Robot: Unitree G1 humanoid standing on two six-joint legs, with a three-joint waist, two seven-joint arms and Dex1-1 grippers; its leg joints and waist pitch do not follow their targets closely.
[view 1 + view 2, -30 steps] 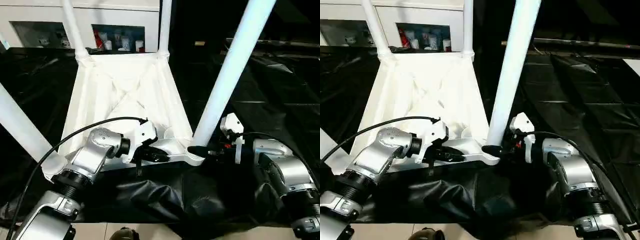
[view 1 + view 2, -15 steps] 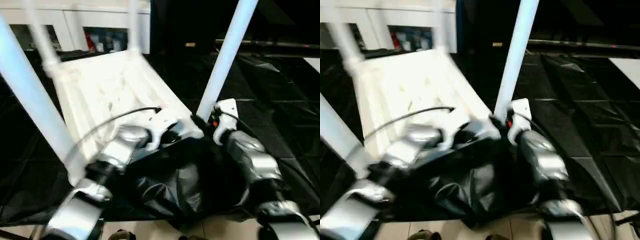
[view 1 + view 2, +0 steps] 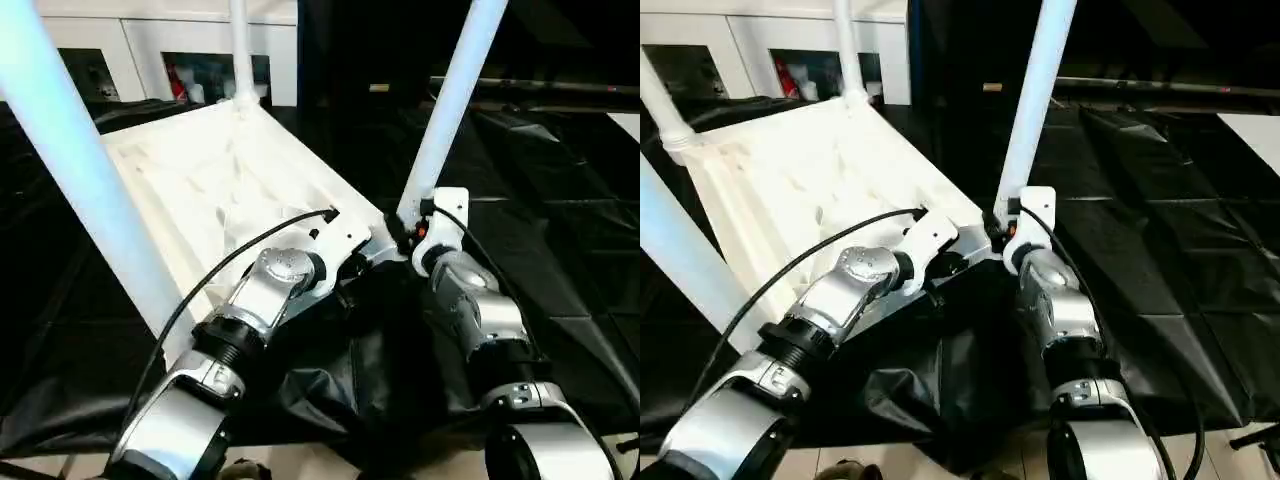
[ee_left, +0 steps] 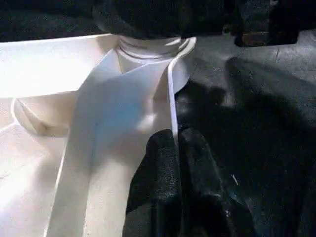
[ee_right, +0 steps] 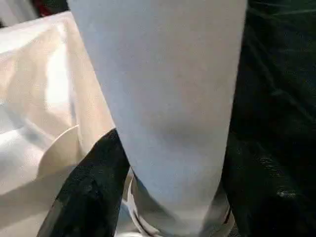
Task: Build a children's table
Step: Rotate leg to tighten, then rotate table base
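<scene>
The children's table (image 3: 220, 180) lies upside down on the black-draped surface, its white legs pointing up. My left gripper (image 4: 175, 136) is shut on the thin rim of the top, close to the near right corner socket (image 4: 153, 49). In the left eye view this left gripper (image 3: 350, 275) sits just left of that corner. My right gripper (image 3: 400, 232) holds the base of the near right leg (image 3: 450, 110), and one black finger (image 5: 89, 192) lies against the leg (image 5: 163, 98). The near left leg (image 3: 80, 170) rises large at the left, and a far leg (image 3: 240, 50) stands behind.
A black cloth (image 3: 560, 220) covers the work surface and bunches up at the front edge (image 3: 330, 370) under my forearms. White cabinets with open shelves (image 3: 200, 60) stand behind the table. A strip of pale floor (image 3: 330, 465) shows at the bottom.
The table has turned about its near right corner, its far end swinging left. Both arms moved with it and keep their holds; my forearms now point more forward.
</scene>
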